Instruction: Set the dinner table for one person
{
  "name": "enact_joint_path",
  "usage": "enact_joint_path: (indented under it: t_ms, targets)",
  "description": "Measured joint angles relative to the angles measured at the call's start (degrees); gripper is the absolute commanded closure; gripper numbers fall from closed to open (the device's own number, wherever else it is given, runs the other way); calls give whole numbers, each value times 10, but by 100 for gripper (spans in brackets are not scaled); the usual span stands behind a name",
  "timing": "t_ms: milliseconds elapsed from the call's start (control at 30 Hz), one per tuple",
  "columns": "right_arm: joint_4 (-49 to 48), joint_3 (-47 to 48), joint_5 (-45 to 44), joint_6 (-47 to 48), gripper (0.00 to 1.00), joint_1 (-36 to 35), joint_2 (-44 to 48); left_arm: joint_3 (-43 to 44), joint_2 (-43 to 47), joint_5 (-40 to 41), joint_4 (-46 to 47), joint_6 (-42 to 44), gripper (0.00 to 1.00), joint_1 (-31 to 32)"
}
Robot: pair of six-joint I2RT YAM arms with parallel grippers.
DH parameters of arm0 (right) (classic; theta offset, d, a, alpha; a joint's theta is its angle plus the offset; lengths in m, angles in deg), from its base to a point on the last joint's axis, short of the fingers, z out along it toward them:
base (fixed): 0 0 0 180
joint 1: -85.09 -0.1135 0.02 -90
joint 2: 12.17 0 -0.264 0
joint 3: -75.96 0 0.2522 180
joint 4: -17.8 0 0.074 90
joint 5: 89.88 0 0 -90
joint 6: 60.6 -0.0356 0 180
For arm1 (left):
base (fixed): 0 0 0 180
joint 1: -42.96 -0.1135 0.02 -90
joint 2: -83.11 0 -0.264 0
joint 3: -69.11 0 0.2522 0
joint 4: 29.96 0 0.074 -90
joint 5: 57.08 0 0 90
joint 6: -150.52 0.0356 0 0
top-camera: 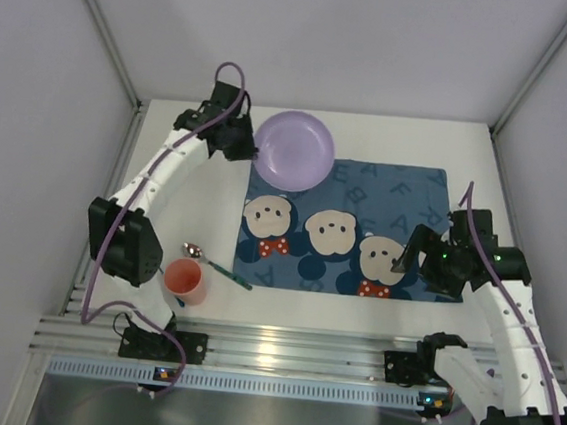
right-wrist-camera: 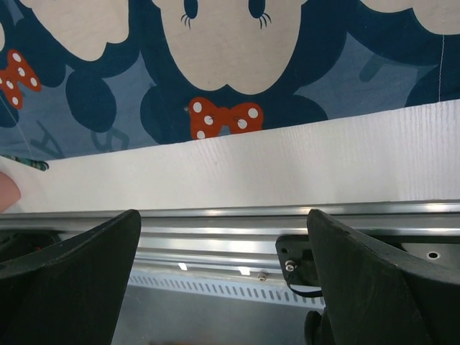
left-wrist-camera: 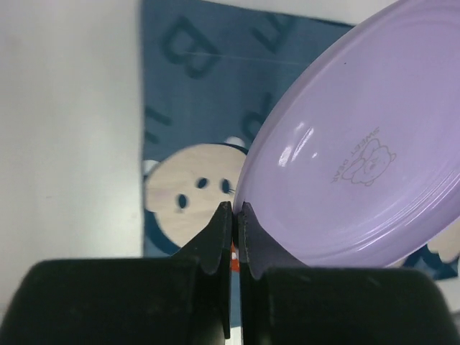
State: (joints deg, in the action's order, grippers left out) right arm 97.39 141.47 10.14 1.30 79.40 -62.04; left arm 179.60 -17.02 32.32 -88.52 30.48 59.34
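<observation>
Left gripper (left-wrist-camera: 234, 210) pinches the purple plate (top-camera: 292, 150) by its rim, upper middle.
Smooth white dinner table (top-camera: 214, 201) fills mid-frame, with a glossy salmon cup (top-camera: 184, 280) lower left. The plate's upper face has a bear stamp, lettering unreadable. Blue cloth placemat (top-camera: 362, 230): mouse faces, letters A, B, F. Right gripper (right-wrist-camera: 223, 215) gapes wide, lower right.

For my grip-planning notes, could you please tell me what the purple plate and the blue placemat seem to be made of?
Purple plate: probably hard plastic or melamine, glossy; it shows sharp light glints and a printed mark. Blue placemat: seemingly printed cloth, matte; no glare, and a faint stitch-like line runs near its edge.
</observation>
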Motion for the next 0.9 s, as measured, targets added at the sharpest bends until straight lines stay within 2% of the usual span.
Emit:
enact_joint_path:
  t_ms: [100, 200, 433, 567, 600, 633, 700, 733, 767, 800, 867, 900]
  targets:
    - [0, -1, 2, 0, 0, 0, 10, 5, -17, -30, 16, -7, 100, 66]
    - [3, -7, 3, 0, 0, 0, 23, 6, -57, -50, 28, -11, 100, 105]
    - [19, -16, 3, 0, 0, 0, 63, 35, -185, -92, 47, -15, 100, 161]
    - [36, -26, 3, 0, 0, 1, 87, 51, -227, -103, 47, -17, 100, 183]
    - [43, -28, 2, 0, 0, 1, 94, 55, -233, -105, 47, -17, 93, 186]
    - [45, -31, 2, 0, 0, 1, 99, 55, -236, -106, 47, -18, 76, 189]
    - [53, -35, 2, 0, 0, 2, 109, 55, -238, -108, 46, -15, 52, 191]
    - [55, -38, 2, 0, 0, 2, 112, 55, -238, -108, 46, -17, 45, 192]
    - [57, -40, 2, 0, 0, 2, 116, 55, -237, -107, 46, -16, 33, 191]
    - [59, -42, 2, 0, 0, 2, 117, 55, -236, -104, 45, -14, 27, 191]
    - [61, -45, 3, 0, 0, 2, 117, 54, -231, -96, 40, -14, 3, 190]
    - [63, -45, 3, 0, 0, 2, 117, 52, -224, -87, 37, -12, 2, 189]
